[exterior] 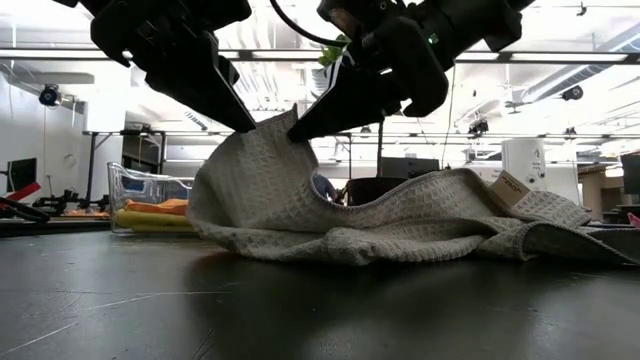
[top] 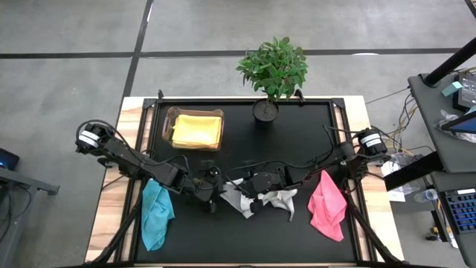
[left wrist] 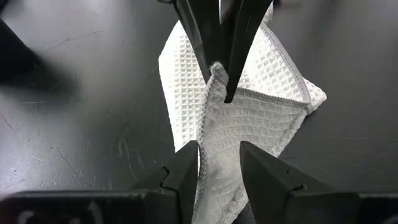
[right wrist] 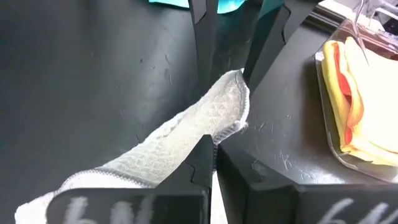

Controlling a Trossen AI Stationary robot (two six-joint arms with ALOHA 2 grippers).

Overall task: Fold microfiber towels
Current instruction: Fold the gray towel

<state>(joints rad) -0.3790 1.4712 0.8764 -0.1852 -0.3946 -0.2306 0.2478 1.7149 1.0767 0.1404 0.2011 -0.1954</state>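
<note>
The white-grey towel lies crumpled at the middle of the black table, well back from the front edge, and one fold of it is pulled up into a peak between the two arms. The right gripper has its fingers pressed tight together on that raised fold (in its own wrist view the cloth runs straight into the closed tips). The left gripper sits right at the same peak with its fingers parted a little, the waffle-weave cloth passing through the gap between them; whether the fingers actually touch the cloth I cannot tell. In the low view both grippers meet at the top of the lifted fold, while the remainder of the towel trails down onto the table.

Outward now: the teal towel lies at the front left of the table, the pink towel at the front right. Toward the back left stands the clear plastic box with the yellow towel folded inside, an orange towel showing beneath it. A potted plant stands at the back edge.
</note>
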